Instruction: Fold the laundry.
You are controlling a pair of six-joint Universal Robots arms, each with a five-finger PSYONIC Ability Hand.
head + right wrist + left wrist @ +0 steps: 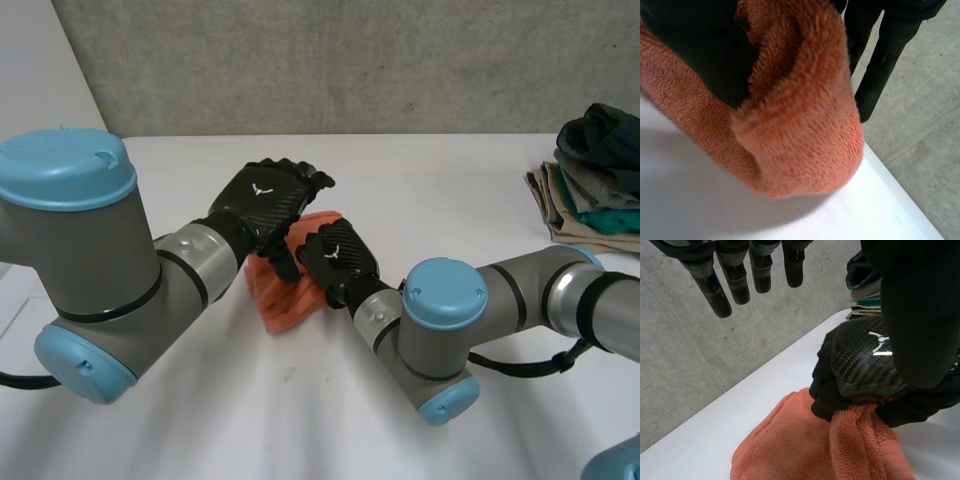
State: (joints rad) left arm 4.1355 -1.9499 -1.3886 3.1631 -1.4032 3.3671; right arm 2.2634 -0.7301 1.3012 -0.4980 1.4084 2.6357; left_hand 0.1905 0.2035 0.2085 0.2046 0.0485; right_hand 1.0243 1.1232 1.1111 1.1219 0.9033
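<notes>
Grey with light-blue caps, the left arm [100, 260] is reaching in from the left edge of the head view. The left hand [265, 198] is hovering just above the middle of the frame, its fingers [715, 290] hanging straight and apart, gripping nothing. Just below it, an orange towel [285, 300] is lying bunched on the white bench [300, 420]. The right hand [338, 258] is sitting on the towel's right side, its fingers [827, 400] curling tight round a raised fold. A pile of clothes [590, 190] is resting at the far right edge, well apart.
</notes>
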